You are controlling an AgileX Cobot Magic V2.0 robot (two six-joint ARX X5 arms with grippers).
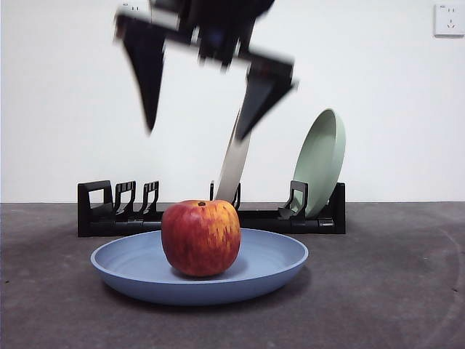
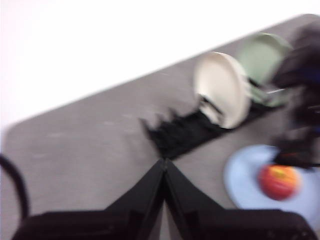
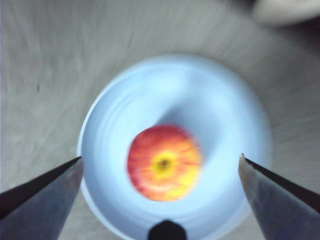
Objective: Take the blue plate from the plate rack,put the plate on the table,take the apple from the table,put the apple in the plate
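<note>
Front view shows the right end effector (image 1: 195, 134) hanging above the apple (image 1: 200, 238), its two jaws spread wide and gripping nothing. Directly below it, the apple sits upright in the blue plate (image 1: 276, 265), which lies flat on the table (image 1: 392, 291). Seen from the right wrist, the apple (image 3: 164, 163) lies midway between the spread jaws and well clear of both, within the blue plate's (image 3: 200, 100) rim. Behind the plate, beyond the end effector, stands the plate rack (image 1: 109, 211), holding a cream-white plate (image 1: 234, 163) edge-on and a pale green plate (image 1: 320, 161) leaning at its far end. The left end effector (image 2: 164, 165) is off to one side, well apart from the plate, with its jaws closed together on nothing; its view is blurred.
</note>
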